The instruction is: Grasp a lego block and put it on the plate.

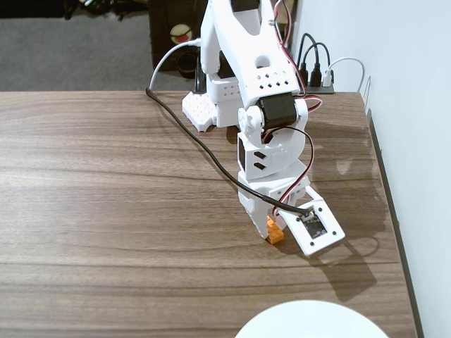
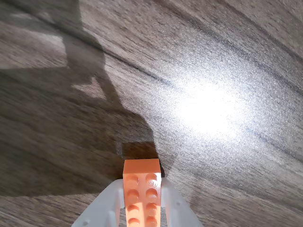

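Observation:
The orange lego block (image 1: pixel 275 232) sits at the tip of my white gripper (image 1: pixel 271 229) on the wooden table, right of centre in the fixed view. In the wrist view the block (image 2: pixel 142 189) fills the gap between the two white fingers (image 2: pixel 110 203), which press against both its long sides; its studded face points at the camera and its far end sticks out past the fingertips. My gripper (image 2: pixel 142 187) is shut on it, low over the table. The white plate (image 1: pixel 310 321) shows only as an arc at the bottom edge of the fixed view, below and right of the gripper.
A black cable (image 1: pixel 190 134) runs across the table from the back to the wrist. The arm's base (image 1: pixel 211 105) stands at the table's back. The table's right edge (image 1: pixel 391 218) lies close to the gripper, next to a white wall. A power strip (image 1: pixel 320 74) sits behind.

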You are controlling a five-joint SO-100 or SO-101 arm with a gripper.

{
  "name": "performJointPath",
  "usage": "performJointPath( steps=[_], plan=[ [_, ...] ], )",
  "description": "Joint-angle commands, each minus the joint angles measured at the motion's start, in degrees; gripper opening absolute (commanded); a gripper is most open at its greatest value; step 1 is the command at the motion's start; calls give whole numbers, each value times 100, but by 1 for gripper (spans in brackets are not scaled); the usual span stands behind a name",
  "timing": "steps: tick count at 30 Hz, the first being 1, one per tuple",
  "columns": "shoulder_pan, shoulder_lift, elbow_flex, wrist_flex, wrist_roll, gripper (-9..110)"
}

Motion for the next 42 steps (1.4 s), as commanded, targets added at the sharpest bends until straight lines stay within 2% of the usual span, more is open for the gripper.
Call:
performJointPath(
  steps=[1,11,18,42],
  plan=[
    [-62,246,-176,-70,123,7],
    [-132,1239,-281,-571,1028,7],
    [141,923,-976,-1257,1793,7],
    [316,-3103,-5687,-624,3463,7]
  ],
)
